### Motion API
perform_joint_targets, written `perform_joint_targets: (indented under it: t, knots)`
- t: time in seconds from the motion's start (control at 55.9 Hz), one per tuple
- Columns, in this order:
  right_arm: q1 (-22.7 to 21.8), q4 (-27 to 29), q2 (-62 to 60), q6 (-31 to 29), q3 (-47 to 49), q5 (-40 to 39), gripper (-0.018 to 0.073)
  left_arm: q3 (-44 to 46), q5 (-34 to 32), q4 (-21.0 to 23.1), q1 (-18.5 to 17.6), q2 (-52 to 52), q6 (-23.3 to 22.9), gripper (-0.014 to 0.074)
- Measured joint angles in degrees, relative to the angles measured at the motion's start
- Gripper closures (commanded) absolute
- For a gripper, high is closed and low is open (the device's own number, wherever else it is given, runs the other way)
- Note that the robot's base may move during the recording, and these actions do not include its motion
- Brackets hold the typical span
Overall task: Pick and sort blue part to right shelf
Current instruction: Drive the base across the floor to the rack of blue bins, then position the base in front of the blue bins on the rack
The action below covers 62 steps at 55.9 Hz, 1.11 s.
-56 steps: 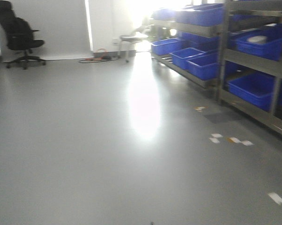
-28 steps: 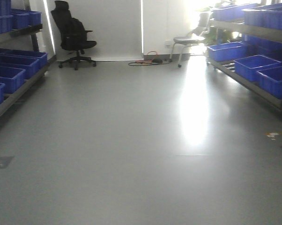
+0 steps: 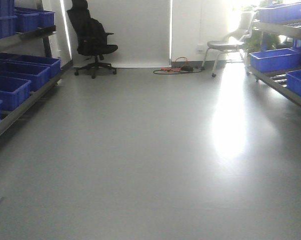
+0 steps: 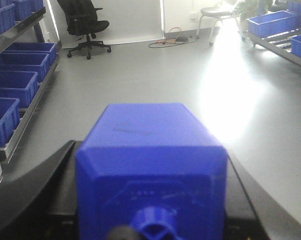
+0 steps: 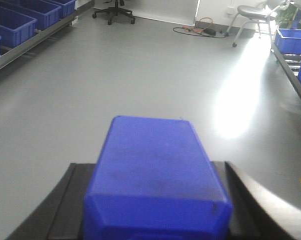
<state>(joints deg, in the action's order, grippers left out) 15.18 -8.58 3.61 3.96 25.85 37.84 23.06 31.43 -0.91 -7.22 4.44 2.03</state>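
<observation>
Your left gripper [image 4: 149,152] is clamped on a blue part [image 4: 150,170], its black fingers [image 4: 35,195] pressed against both sides of the block, and your right gripper [image 5: 149,164] grips a second blue part [image 5: 155,175] the same way (each block fills the lower half of its wrist view, so the fingertips are mostly hidden). Both parts are held up off the ground, well apart from either rack. Below and ahead you have a smooth grey floor [image 3: 140,165] running as a wide aisle toward a white wall [image 3: 140,30] at the far end, with a bright patch of glare [image 3: 230,130] lying right of centre. Along your left runs the left shelf [image 3: 25,106], a low metal rail carrying a row of blue bins [image 3: 20,72], with more bins on the tier above. Along your right, the right shelf [image 3: 280,89] comes in at an angle, and only its far end shows in the front view, holding open blue crates [image 3: 273,59]. Between the two racks the aisle is bare floor. At the far wall a black office chair [image 3: 93,40] stands near the left rack, a grey chair [image 3: 230,42] sits close to the end of the right shelf, and a loose tangle of orange and black cable [image 3: 175,69] lies on the ground between them, near the wall.
</observation>
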Motion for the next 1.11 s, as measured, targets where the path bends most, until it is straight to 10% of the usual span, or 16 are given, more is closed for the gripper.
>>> perform_joint_targets:
  t: [1.108]
  knots:
    - [0.00,0.00,0.00,0.00,0.00,0.00,0.0350,0.00,0.00,0.00,0.00,0.00,0.00,0.0220]
